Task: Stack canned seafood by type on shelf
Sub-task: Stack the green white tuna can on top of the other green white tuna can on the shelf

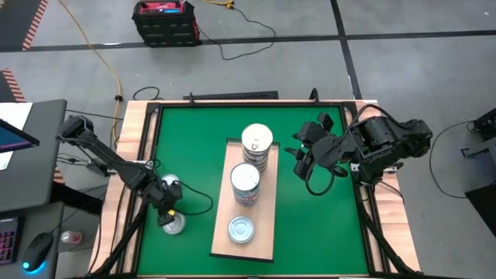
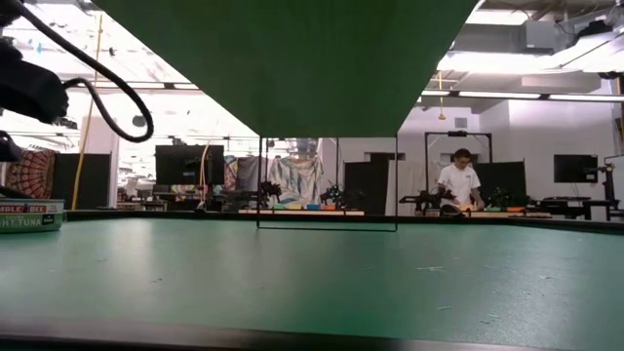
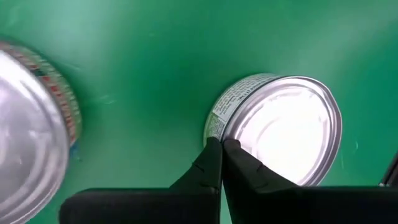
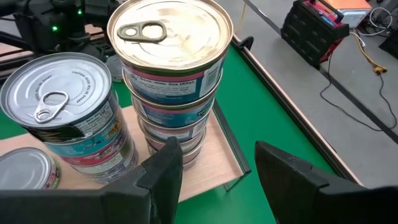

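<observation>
Your left hand [image 3: 221, 146] is pinching shut with nothing between its fingers, tips just touching a silver can [image 1: 172, 224] at the surface's [image 1: 325, 225] 8 o'clock edge. Your right hand [image 1: 298, 159] is hanging half-open, empty, at 3 o'clock of the shelf [image 1: 267, 232]. Two stacks [image 1: 256, 147] and a single can are standing there; that loose can is still waiting.

I'm in a robotics lab: grey taped floor [image 1: 403, 70], yellow cable [image 1: 97, 54], monitors [image 2: 185, 164] and other arm rigs [image 2: 336, 195] on benches behind, a person [image 2: 458, 180] working there.
</observation>
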